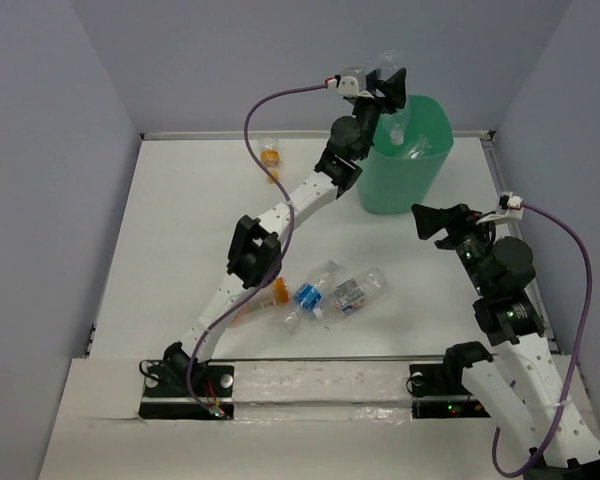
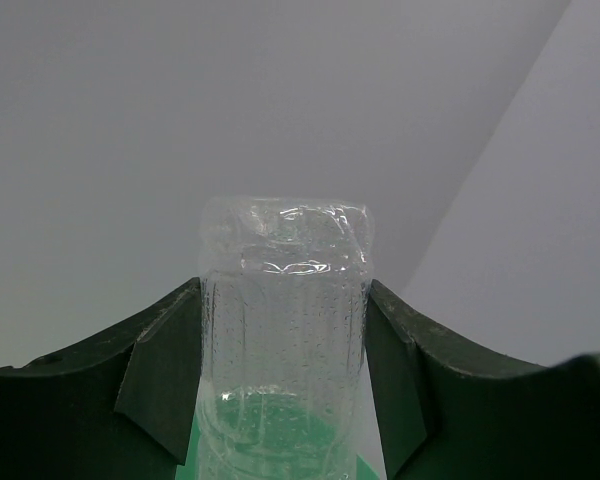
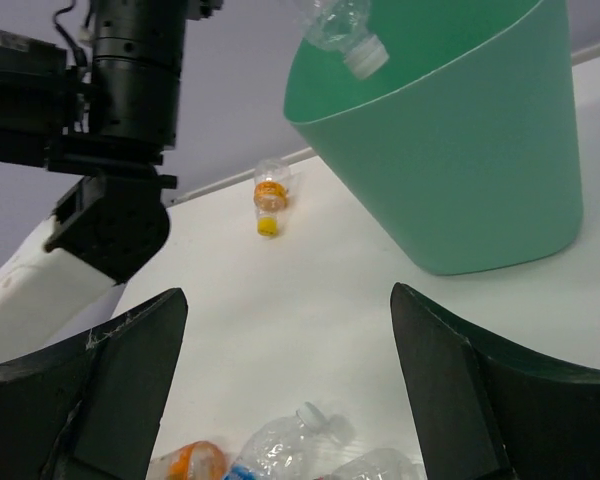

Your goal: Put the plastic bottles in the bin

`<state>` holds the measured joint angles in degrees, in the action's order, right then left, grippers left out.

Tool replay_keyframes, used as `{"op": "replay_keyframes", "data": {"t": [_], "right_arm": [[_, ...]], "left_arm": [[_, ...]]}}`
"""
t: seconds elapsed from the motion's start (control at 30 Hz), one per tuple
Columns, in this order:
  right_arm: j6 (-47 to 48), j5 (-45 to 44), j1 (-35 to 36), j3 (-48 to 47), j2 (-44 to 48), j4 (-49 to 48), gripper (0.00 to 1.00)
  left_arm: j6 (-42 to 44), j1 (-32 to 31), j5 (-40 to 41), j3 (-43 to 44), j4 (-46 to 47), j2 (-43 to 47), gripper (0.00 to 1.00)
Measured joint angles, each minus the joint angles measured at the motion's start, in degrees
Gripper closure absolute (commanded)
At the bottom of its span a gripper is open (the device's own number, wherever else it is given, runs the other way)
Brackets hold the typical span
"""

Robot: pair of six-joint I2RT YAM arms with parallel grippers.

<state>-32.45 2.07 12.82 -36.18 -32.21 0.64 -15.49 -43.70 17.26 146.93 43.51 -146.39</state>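
Observation:
My left gripper (image 1: 388,85) is shut on a clear plastic bottle (image 2: 285,340) and holds it upside down over the rim of the mint-green bin (image 1: 405,170); its white cap hangs over the bin's mouth in the right wrist view (image 3: 365,60). Another clear bottle (image 1: 418,148) lies inside the bin. My right gripper (image 1: 432,222) is open and empty, above the table right of the bin. Three bottles lie mid-table: an orange-labelled one (image 1: 265,297), a blue-labelled one (image 1: 310,293) and a white-labelled one (image 1: 358,292). A small orange-labelled bottle (image 1: 269,155) lies at the back.
Grey walls enclose the white table (image 1: 180,230) on three sides. The left arm (image 1: 280,215) stretches diagonally across the table over the bottle group. The bin also shows in the right wrist view (image 3: 470,150).

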Motion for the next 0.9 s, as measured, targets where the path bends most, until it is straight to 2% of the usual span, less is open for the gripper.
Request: {"op": "replay_keyframes", "data": {"t": [0.03,0.07,0.13,0.3,0.4,0.5,0.63,0.7,0.8,0.9], "right_arm": [[0.02,0.52,0.0,0.11,0.11,0.02,0.12],[0.04,1.27,0.0,0.28,0.28,-0.04,0.11],[0.09,2.16,0.0,0.39,0.15,-0.04,0.1],[0.31,3.37,0.0,0.46,-2.78,-0.02,0.1],[0.55,3.78,0.0,0.5,-4.35,0.39,0.1],[0.76,4.04,0.0,0.5,-4.74,0.39,0.1],[0.76,4.24,0.0,0.5,-5.35,0.31,0.1],[0.76,4.26,0.0,0.5,-5.88,0.28,0.1],[0.81,4.42,0.0,0.5,-6.36,0.22,0.1],[0.98,4.52,0.0,0.5,-6.56,0.22,0.1]], "left_arm": [[0.04,0.07,0.22,0.0,0.76,-0.83,0.42],[0.09,0.15,0.24,0.0,1.09,-1.53,0.23],[0.57,0.26,0.24,-0.28,1.51,-1.88,0.03],[3.17,0.42,-0.15,-3.1,3.19,-0.7,0.01],[5.79,0.42,-0.33,-5.35,1.2,1.16,0.01],[9.38,0.63,-0.28,-12.55,-3.39,7.34,0.01],[11.87,1.38,1.92,-26.86,-8.72,21.22,0.01],[11.41,2.69,3.45,-30.51,-10.64,27.69,0.01],[6.62,8.63,4.66,-32.46,-16.63,34.99,0.02],[2.03,15.41,4.85,-29.51,-23.08,35.17,0.05]]}}
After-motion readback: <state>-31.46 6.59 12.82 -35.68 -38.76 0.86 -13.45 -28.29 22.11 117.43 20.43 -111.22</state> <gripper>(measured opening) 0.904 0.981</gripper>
